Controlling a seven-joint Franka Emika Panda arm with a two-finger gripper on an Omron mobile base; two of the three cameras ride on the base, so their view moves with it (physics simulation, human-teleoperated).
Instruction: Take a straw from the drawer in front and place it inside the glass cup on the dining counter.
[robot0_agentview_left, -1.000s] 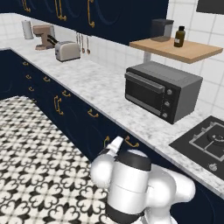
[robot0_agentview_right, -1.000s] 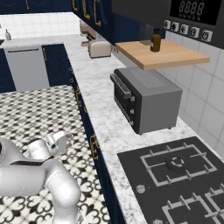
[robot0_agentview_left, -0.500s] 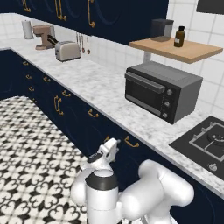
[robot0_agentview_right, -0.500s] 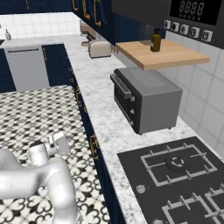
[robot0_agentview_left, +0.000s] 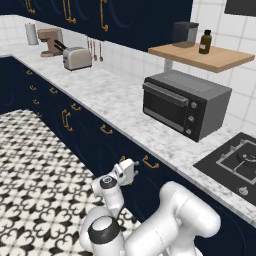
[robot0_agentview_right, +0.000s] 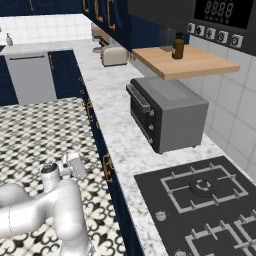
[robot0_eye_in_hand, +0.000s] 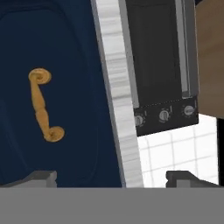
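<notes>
Brass handle ahead on shut drawer | gripper wide open, empty | step: reaching | next: centre, close on handle, pull

Matt navy drawer front carries a polished brass handle; veined marble worktop gleams beside a brushed-metal oven and wooden shelf.

Bright even rendered light, soft faint shadows, no glare, slightly coarse detail.
</notes>
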